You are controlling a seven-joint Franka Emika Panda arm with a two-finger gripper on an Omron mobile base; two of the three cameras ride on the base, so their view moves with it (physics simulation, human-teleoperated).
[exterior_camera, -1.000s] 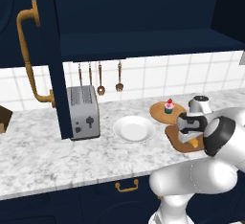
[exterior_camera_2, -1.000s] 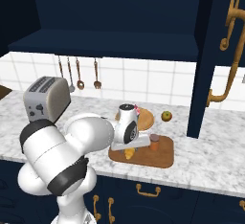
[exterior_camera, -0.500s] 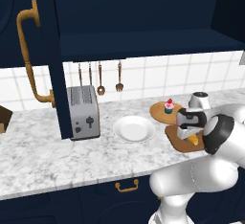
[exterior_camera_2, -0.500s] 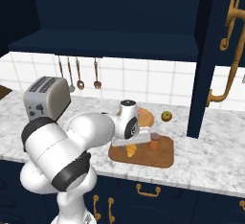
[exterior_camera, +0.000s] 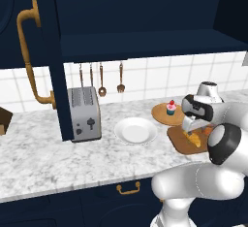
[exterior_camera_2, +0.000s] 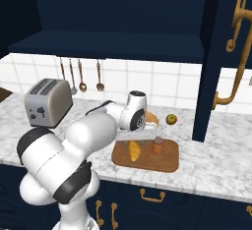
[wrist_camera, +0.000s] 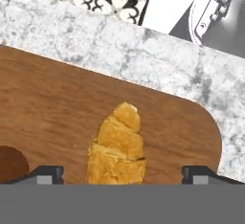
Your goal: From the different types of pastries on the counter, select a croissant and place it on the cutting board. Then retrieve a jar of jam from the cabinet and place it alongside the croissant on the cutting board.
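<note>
The golden croissant (wrist_camera: 118,146) lies flat on the brown cutting board (wrist_camera: 52,103), and the wooden board (exterior_camera_2: 167,161) also carries the orange-brown jar of jam (exterior_camera_2: 158,145) just right of the croissant (exterior_camera_2: 134,151). My gripper (wrist_camera: 122,175) hangs open a little above the pastry, one fingertip on each side and neither touching it. The dark lid of the jar (wrist_camera: 8,163) shows at the lower left of the hand view. From the left, my gripper (exterior_camera: 192,129) sits over the croissant (exterior_camera: 194,139) and the board (exterior_camera: 178,142). The pink-frosted cupcake (exterior_camera: 170,107) stands behind on a round tan plate (exterior_camera: 162,114).
A round white plate (exterior_camera: 135,130) and a silver toaster (exterior_camera: 85,113) stand to the left on the marbled counter (exterior_camera: 43,158). A small green-brown fruit (exterior_camera_2: 171,119) sits behind the board. The open navy cabinet door (exterior_camera_2: 216,62) with its brass handle hangs at the right.
My hand has risen slightly above the board. The croissant and the jar stay where they were on the board.
</note>
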